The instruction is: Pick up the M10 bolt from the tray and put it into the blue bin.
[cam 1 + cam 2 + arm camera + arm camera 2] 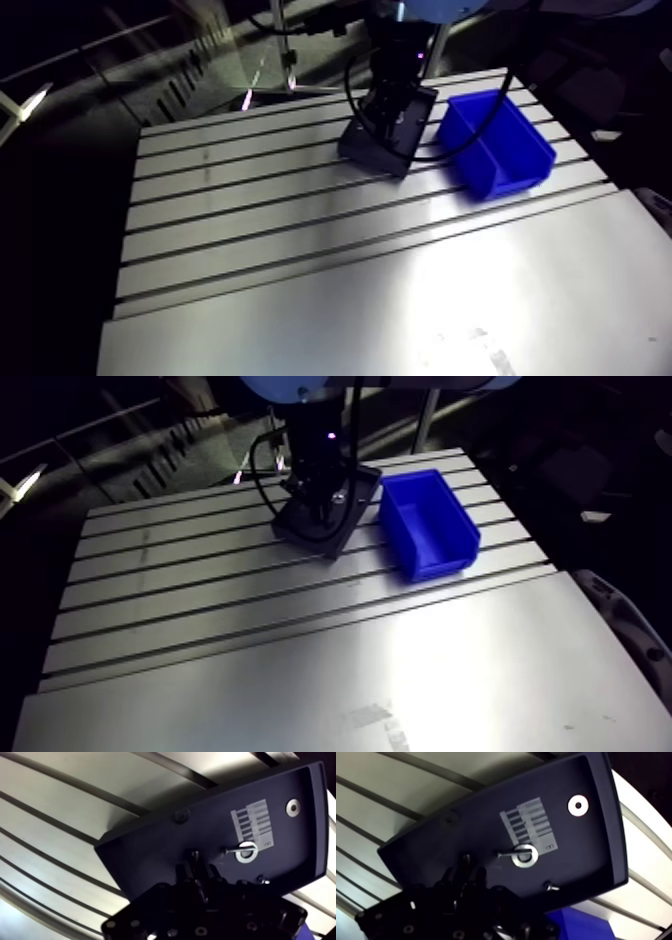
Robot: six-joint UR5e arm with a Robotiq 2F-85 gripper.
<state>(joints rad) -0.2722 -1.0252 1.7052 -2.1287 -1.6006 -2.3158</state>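
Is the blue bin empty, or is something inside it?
Empty: in the arm view the blue bin shows only its bare blue inside.

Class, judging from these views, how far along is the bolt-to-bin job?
Nothing is done yet: the blue bin looks empty. In hand: the pincer hangs low over the tray, close to a bolt lying there. Left: grasp, lift, carry across, release into the blue bin.

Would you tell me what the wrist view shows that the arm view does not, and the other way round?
Only the wrist view: a label, a lone washer, and a slim bolt lying at a second washer. Only the arm view: the whole blue bin, apparently empty. Both: the dark tray on the slotted table, with the pincer over it.
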